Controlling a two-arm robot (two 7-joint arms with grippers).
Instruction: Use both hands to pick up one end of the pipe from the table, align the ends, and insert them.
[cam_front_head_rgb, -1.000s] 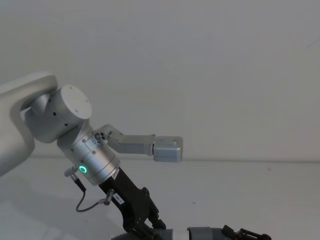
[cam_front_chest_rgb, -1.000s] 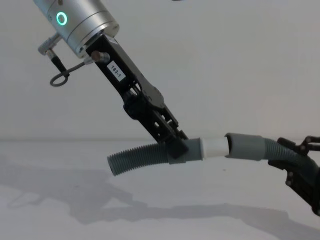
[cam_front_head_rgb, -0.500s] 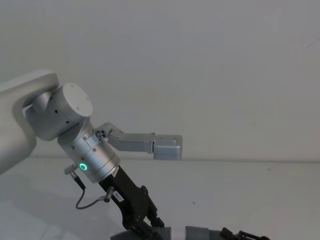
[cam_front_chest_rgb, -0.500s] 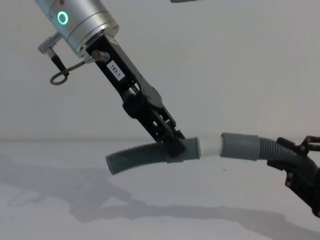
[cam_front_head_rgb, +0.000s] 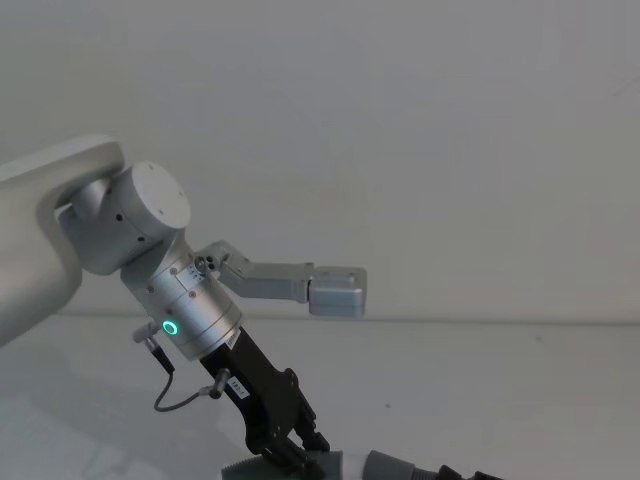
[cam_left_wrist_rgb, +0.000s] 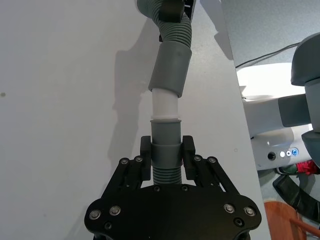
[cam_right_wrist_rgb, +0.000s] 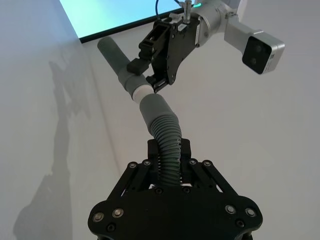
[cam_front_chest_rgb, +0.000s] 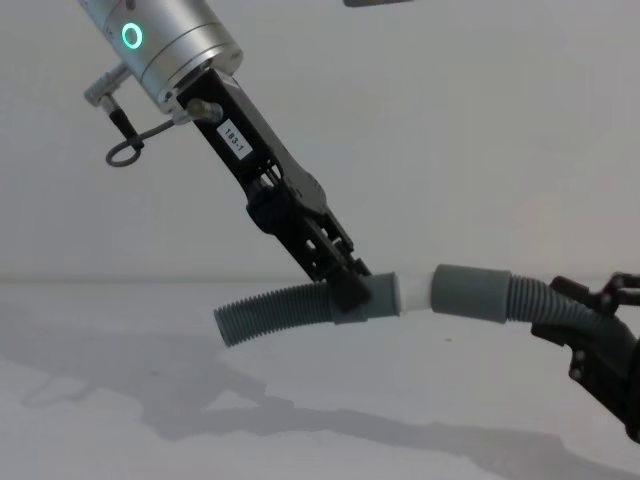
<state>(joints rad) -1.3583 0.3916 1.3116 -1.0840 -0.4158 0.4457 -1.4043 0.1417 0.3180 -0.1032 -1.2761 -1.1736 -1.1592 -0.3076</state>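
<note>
Both pipe pieces hang above the white table (cam_front_chest_rgb: 120, 420). My left gripper (cam_front_chest_rgb: 345, 290) is shut on the grey collar of the left ribbed piece (cam_front_chest_rgb: 275, 313), whose white tip (cam_front_chest_rgb: 413, 293) points right. The tip's front sits inside the wider grey socket cuff (cam_front_chest_rgb: 468, 292) of the right piece. At the lower right, my right gripper (cam_front_chest_rgb: 600, 360) is shut on that piece's ribbed body. In the left wrist view the left gripper (cam_left_wrist_rgb: 166, 160) clamps the collar (cam_left_wrist_rgb: 166, 142), with tip (cam_left_wrist_rgb: 165, 105) and cuff (cam_left_wrist_rgb: 171, 70) in line. The right wrist view has the right gripper (cam_right_wrist_rgb: 169, 155) holding the hose (cam_right_wrist_rgb: 167, 137).
The left arm's silver wrist with its green ring (cam_front_chest_rgb: 130, 37) and thin cable rises to the upper left. Its camera block (cam_front_head_rgb: 337, 290) juts out to the right. The table's edge (cam_left_wrist_rgb: 240, 100) runs near the joined ends, with robot parts beyond it.
The socket cuff has slid leftward over the white tip, so less white shows between the two grey pieces. The left arm shifted only slightly.
</note>
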